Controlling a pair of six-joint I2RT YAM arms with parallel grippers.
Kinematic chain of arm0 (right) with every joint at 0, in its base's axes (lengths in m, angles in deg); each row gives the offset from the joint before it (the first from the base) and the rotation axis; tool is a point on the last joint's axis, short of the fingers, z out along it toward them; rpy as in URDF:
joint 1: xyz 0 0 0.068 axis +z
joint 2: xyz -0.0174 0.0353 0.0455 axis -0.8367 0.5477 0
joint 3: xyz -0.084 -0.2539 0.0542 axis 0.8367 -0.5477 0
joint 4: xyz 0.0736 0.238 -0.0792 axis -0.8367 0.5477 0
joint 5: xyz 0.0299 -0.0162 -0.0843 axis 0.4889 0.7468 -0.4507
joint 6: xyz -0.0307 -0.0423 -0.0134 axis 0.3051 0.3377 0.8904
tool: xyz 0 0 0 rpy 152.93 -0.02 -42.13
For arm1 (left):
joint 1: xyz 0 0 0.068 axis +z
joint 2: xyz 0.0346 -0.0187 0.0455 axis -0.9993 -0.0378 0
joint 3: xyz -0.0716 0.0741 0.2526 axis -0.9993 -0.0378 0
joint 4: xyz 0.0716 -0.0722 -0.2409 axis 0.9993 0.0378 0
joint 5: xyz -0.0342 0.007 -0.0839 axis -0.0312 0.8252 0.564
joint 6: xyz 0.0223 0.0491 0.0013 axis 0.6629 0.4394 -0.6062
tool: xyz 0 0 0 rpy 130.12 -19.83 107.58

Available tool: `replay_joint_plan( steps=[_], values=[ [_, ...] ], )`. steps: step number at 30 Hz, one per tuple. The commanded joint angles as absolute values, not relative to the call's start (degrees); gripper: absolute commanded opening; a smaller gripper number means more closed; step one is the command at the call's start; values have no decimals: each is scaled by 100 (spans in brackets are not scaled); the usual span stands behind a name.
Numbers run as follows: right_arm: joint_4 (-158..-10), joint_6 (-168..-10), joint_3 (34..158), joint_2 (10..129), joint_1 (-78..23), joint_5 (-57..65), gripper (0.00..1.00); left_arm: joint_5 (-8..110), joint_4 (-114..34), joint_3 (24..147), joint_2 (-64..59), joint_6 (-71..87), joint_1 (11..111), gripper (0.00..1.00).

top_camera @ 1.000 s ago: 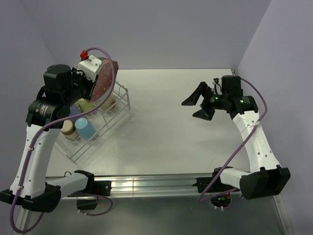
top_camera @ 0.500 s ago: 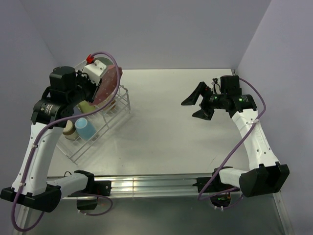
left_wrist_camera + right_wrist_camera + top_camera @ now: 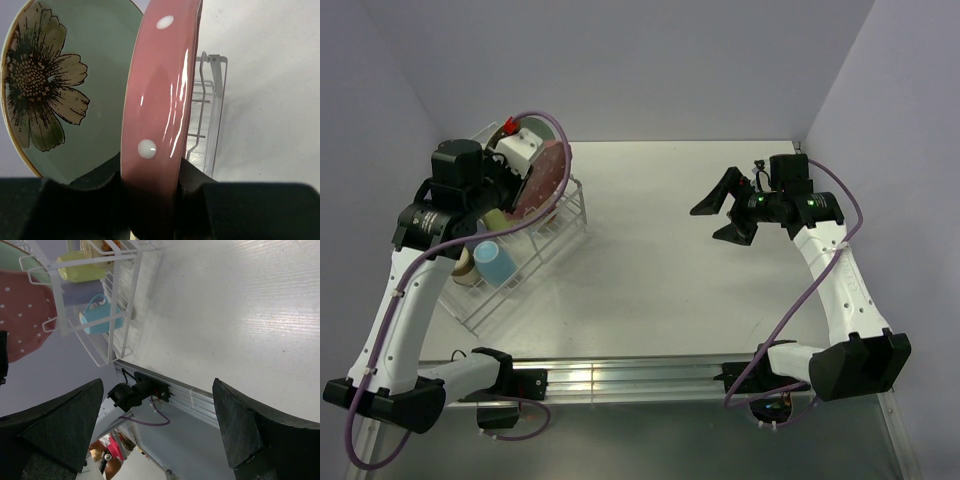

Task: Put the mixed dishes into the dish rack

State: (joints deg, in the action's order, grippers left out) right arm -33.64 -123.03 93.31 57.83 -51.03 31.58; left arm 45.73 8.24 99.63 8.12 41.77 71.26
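Clearly the glossy pink white-dotted plate (image 3: 160, 100) is glazed ceramic: stiff, smooth enough to slide in a pinch, heavy for its thickness, and likely to chip if it knocks wire. I judge the rim the only sensible place to hold it, with the bite well onto the lip so its weight cannot lever it loose. That is how it sits now. The left gripper (image 3: 152, 192) has its jaws clamped on the upper rim, one dark finger on each face, and the plate stands on edge, extending straight out from between them. It hangs above the raised tier of the white wire-frame dish rack (image 3: 210, 100), just beside the mint-green flower plate (image 3: 65, 90), which is also on edge; I cannot tell whether the two touch. From above, the pink plate looks tilted over the rack's far end. The right gripper (image 3: 705, 223) hovers well apart over the grey table (image 3: 650, 260), jaws spread wide and holding nothing.
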Motion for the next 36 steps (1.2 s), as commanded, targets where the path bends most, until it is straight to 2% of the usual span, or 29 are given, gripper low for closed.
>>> replay_joint_plan(
  steps=[1, 19, 20, 23, 24, 26, 31, 36],
  values=[
    [-3489, -12211, 9546, 5812, -5064, 3200, 97, 4602, -267, 10058, 1000, 4277, 7149, 0],
    [-3516, -12220, 9564, 5944, -5064, 3236, 96, 4461, -425, 9803, 956, 4181, 7149, 0],
    [-3516, -12229, 9572, 5953, -5064, 3244, 96, 4452, -434, 9795, 948, 4163, 7149, 2],
    [-3524, -12220, 9581, 5962, -5064, 3236, 96, 4426, -478, 9742, 948, 4163, 7149, 20],
    [-3524, -12229, 9581, 5970, -5064, 3244, 96, 4409, -487, 9725, 948, 4163, 7149, 31],
    [-3533, -12229, 9590, 5988, -5064, 3236, 96, 4382, -487, 9689, 948, 4163, 7149, 46],
    [-3559, -12246, 9581, 6006, -5064, 3253, 96, 4330, -504, 9637, 948, 4145, 7149, 59],
    [-3568, -12247, 9573, 6014, -5064, 3253, 96, 4312, -522, 9584, 965, 4128, 7149, 64]
  ],
)
